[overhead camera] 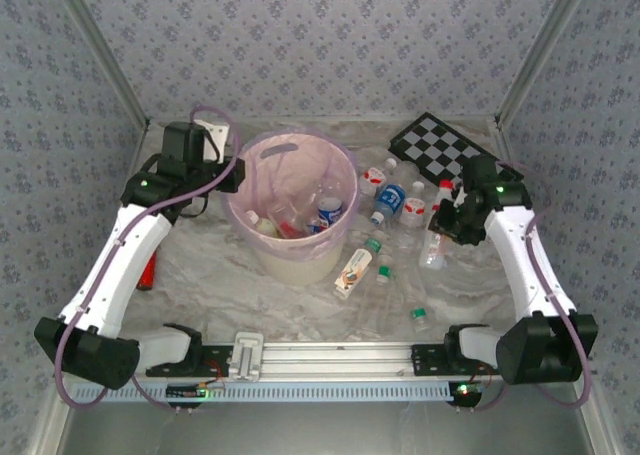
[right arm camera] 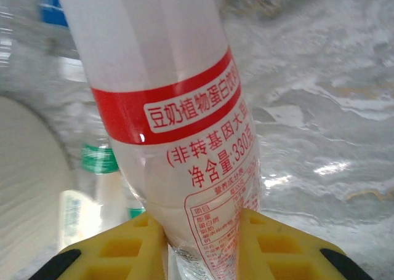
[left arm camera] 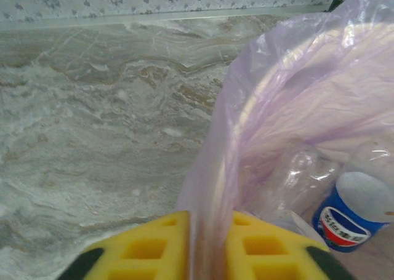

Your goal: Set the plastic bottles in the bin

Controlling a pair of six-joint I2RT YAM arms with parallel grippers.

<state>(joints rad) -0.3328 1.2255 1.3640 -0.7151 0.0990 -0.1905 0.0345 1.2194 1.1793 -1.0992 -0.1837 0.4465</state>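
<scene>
- The left gripper [left arm camera: 209, 234] has its two yellow pads on either side of the thin edge of the pink bag [left arm camera: 277, 77]. I cannot tell if the pads are squeezing it or just sitting next to it.
- The pink bag lines the bin [overhead camera: 300, 260], and the bin is right in front of this gripper.
- Inside the bin, ahead and to the right of the left gripper, lies a bottle with a blue label [left arm camera: 352, 218]. There are more clear bottles next to it.
- The right gripper [right arm camera: 203, 231] is closing on a bottle with a red stripe [right arm camera: 178, 108]. The bottle sticks out straight ahead from between the yellow pads.
- To the left of the right gripper is the cream side of the bin. A bottle with a green band [right arm camera: 98, 160] is between them.
- From above, more loose bottles [overhead camera: 390, 203] lie on the table between the right gripper and the bin.
- The table [overhead camera: 200, 275] has a shiny sheet on it with grey, white and brown swirls like marble.
- The walls [overhead camera: 320, 35] are grey-blue with tiny flower shapes all over.
- A black-and-white checked board [overhead camera: 450, 147] lies behind the right gripper, near the back wall.
- A metal rail [overhead camera: 330, 355] runs along the near edge, between the two arm bases.
</scene>
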